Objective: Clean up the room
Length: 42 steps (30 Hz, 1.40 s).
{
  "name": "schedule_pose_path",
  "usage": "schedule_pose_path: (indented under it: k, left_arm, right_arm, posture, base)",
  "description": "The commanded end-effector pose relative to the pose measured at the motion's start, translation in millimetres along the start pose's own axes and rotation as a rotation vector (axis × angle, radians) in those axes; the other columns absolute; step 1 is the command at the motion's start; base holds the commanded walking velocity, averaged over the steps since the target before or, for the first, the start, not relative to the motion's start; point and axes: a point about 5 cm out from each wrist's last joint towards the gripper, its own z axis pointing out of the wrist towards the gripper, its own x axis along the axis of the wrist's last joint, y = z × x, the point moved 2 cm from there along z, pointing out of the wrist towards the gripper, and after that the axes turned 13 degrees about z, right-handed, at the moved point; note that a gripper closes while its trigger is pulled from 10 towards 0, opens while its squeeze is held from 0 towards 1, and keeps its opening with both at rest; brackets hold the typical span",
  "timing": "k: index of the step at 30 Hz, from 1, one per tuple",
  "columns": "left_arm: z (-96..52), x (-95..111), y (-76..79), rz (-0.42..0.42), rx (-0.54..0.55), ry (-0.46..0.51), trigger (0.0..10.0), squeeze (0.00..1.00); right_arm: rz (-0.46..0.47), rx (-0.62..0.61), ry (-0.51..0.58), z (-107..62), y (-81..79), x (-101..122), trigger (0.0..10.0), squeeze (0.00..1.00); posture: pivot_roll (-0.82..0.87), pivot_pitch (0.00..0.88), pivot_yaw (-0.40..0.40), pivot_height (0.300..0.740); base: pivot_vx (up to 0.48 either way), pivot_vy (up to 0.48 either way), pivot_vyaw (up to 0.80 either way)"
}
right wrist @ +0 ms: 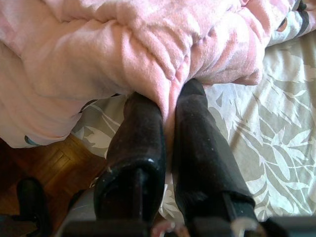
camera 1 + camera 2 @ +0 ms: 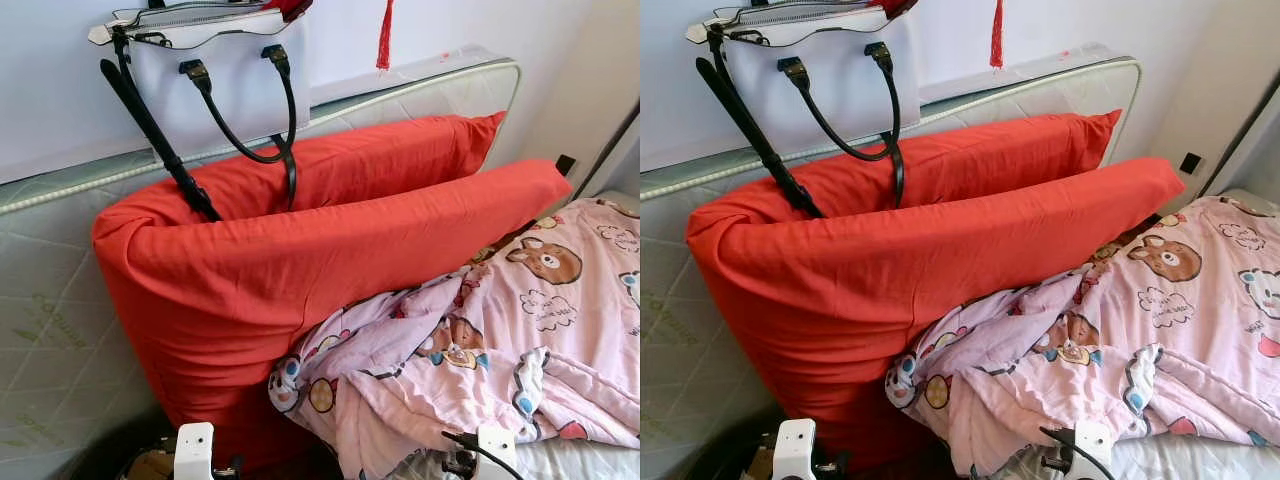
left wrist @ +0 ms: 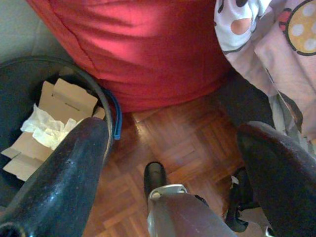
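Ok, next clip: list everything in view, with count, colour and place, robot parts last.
handbag: 1, white with black handles, on top of the upright mattress, handles hanging over the folded pad
folded pad: 1, red, leaning against the mattress
mattress: 1, pale quilted, standing on edge against the wall
blanket: 1, pink with cartoon bears, crumpled on the bed beside the folded pad
tassel: 1, red, hanging on the wall
bin: 1, black, on the wood floor by the folded pad, holding cardboard and tissue
bed sheet: 1, grey leaf print, under the blanket
left gripper: open, above the floor by the bin
right gripper: shut on a blanket fold
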Motion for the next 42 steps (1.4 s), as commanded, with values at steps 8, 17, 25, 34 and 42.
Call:
schedule_pose_path:
  k: [8,17,25,34,42]
  left_arm:
    - [-1.3,-4.1,-4.2,-0.015,0.006,-0.010,10.0,0.00]
    - [-1.0,-3.9,-3.6,-0.015,-0.005,-0.012,10.0,0.00]
    - [-1.0,-3.8,-3.3,-0.013,-0.007,-0.012,10.0,0.00]
    - [-0.9,-3.8,-2.8,-0.012,-0.010,-0.013,10.0,0.00]
    - [-0.9,-3.9,-2.4,-0.009,-0.012,-0.014,10.0,0.00]
  right_arm:
    - [0.012,-0.021,-0.003,-0.9,5.8,-1.0,10.0,0.00]
    - [0.023,-0.025,-0.002,-1.1,6.9,-1.2,10.0,0.00]
    - [0.028,-0.032,-0.001,-1.2,8.5,-0.9,10.0,0.00]
    - [0.035,-0.035,0.001,-1.3,9.4,-0.8,10.0,0.00]
    - [0.039,-0.036,0.002,-1.6,10.0,-1.2,10.0,0.00]
  posture:
    - [-0.02,0.000,-0.055,0.740]
    - [-0.02,0.000,-0.049,0.740]
    - [-0.02,0.000,-0.049,0.740]
    - [-0.02,0.000,-0.050,0.740]
    - [-0.02,0.000,-0.051,0.740]
  base:
    - [-0.153,0.000,0.00]
    - [-0.265,0.000,0.00]
    - [-0.280,0.000,0.00]
    - [-0.281,0.000,0.00]
    - [-0.278,0.000,0.00]
